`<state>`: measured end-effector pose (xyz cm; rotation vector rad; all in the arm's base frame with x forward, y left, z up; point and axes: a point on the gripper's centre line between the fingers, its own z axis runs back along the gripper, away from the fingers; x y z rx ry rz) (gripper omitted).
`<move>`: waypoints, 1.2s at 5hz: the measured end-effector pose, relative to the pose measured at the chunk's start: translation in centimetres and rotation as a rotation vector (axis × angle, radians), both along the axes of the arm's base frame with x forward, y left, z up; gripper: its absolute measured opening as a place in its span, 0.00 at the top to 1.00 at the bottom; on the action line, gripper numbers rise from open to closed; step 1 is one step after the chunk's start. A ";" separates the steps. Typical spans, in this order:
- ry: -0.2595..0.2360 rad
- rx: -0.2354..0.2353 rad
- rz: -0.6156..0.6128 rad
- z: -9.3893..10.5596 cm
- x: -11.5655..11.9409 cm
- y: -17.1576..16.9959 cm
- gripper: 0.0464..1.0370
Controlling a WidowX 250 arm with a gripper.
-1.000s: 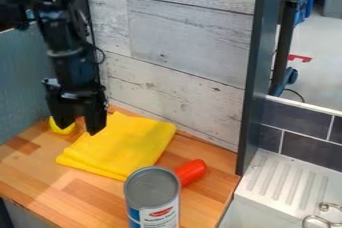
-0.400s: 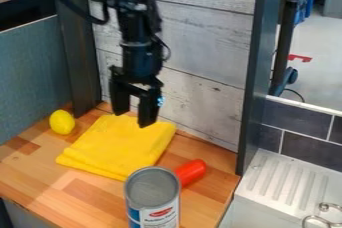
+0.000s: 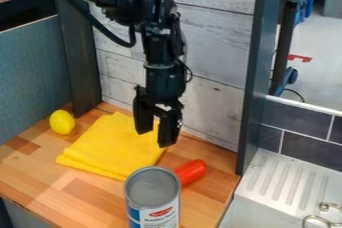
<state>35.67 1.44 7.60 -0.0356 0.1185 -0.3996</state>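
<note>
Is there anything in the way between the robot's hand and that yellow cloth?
Nothing visible. The open hand hangs over the right side of the cloth. The can and red thing are nearer the camera, and the lemon is off to the left.

Could make out no words for certain, just small, blurred print on the can's (image 3: 152,188) label (image 3: 160,216), below the end effector (image 3: 154,139).

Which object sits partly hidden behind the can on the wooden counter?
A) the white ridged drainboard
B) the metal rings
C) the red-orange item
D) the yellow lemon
C: the can overlaps the near end of the red-orange item, which sticks out to the right beside the yellow cloth.
</note>
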 end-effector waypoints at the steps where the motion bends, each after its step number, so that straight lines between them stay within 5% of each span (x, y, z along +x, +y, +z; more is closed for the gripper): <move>1: 0.005 0.000 -0.042 -1.0 0.3 -1.1 0.03; 5: 0.089 0.013 -0.080 -5.6 1.3 -3.9 0.03; 6: 0.075 0.021 -0.076 -6.0 1.4 -3.7 0.08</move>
